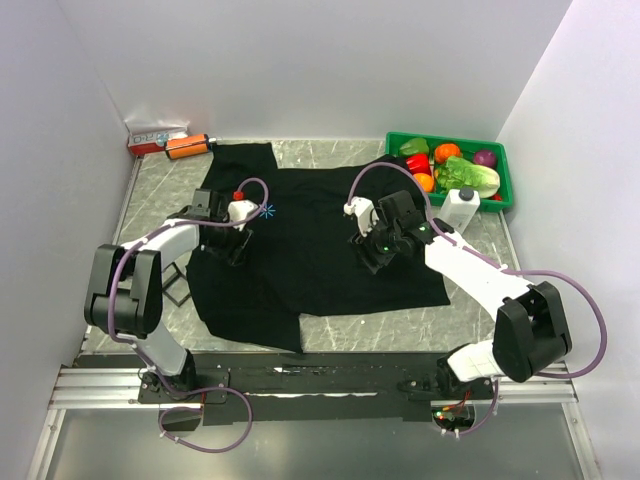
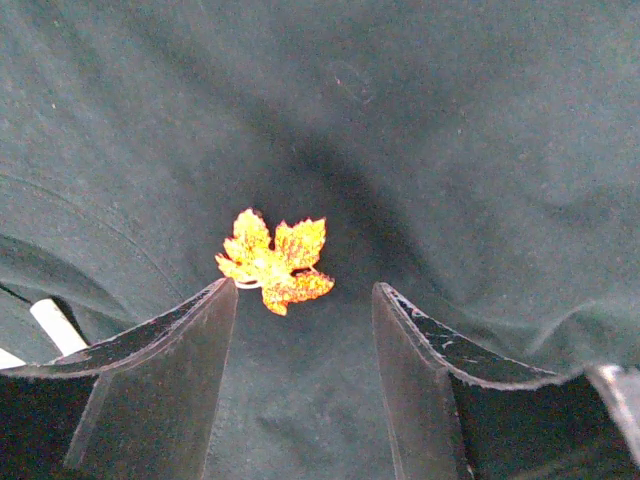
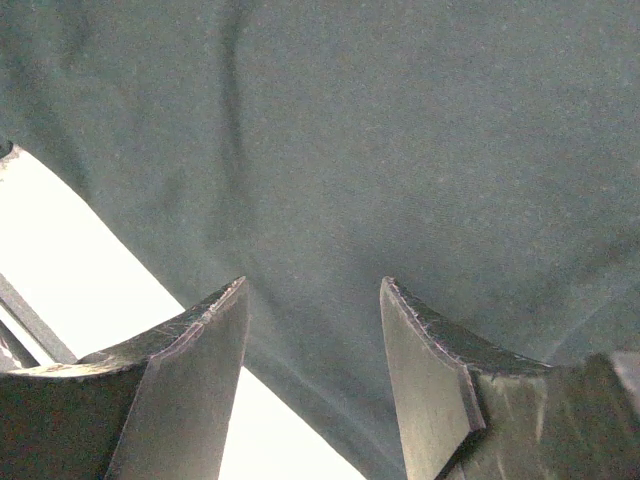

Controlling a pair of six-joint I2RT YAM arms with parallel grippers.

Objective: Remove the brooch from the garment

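Observation:
The garment point(image 1: 320, 240) is a large black shirt spread flat on the table. In the left wrist view the brooch point(image 2: 272, 262), a tiny orange leaf-shaped ornament, sits on the garment point(image 2: 450, 150) just ahead of my left fingertip point(image 2: 225, 295). My left gripper point(image 2: 305, 290) is open, low over the cloth point(image 1: 235, 247), its jaws apart and empty. My right gripper point(image 1: 371, 258) is open over the garment point(image 3: 400, 130) near its edge, its jaws point(image 3: 314, 286) holding nothing. In the top view the brooch is hidden by my left gripper.
An orange cylinder with a black cap point(image 1: 187, 146) and a red-white box point(image 1: 155, 138) lie at the back left. A green bin point(image 1: 506, 178) of toy vegetables and a white bottle point(image 1: 460, 208) stand at the back right. Walls enclose the table.

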